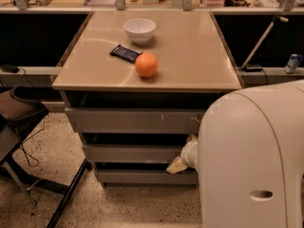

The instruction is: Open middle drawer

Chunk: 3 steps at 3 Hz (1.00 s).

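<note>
The claw (177,165) sits at the right end of the middle drawer (128,153) (open or closed, I cannot tell), half hidden by the white arm (251,156). On the desk (190,56) above are an orange (146,65), a white bowl (139,30) and a dark packet (125,53).

A white bowl (139,30) stands near the back of the beige tabletop (194,56). In front of it lies a dark packet (125,53), and an orange (146,65) sits just beside the packet's right end, nearer the front edge. Under the tabletop, the top drawer front (128,120) is grey with white scratch marks. The bottom drawer front (137,176) is plain grey and lies just below the gripper (176,166), which is at its right end. A dark chair (19,109) stands to the left on the speckled floor (123,208). To the right, a white pole (259,42) leans at a slant.
</note>
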Motion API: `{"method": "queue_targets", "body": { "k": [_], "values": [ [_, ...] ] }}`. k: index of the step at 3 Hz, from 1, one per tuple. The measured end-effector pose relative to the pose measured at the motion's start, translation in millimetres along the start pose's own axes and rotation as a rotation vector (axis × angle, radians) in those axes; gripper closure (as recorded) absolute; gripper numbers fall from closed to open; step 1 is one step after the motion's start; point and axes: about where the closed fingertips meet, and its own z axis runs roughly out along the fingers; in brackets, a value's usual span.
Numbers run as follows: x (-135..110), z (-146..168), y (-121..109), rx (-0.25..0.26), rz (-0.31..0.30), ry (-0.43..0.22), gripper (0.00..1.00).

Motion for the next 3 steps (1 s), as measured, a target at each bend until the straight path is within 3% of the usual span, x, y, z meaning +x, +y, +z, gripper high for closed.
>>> {"method": "queue_targets", "body": {
  "k": [1,2,3],
  "values": [
    [3,2,4,-0.006,0.003,0.001,0.00],
    [-1,35,15,-0.060,0.031,0.011,0.00],
    [-14,86,29,-0.160,0.040,0.028,0.00]
  ]
}}
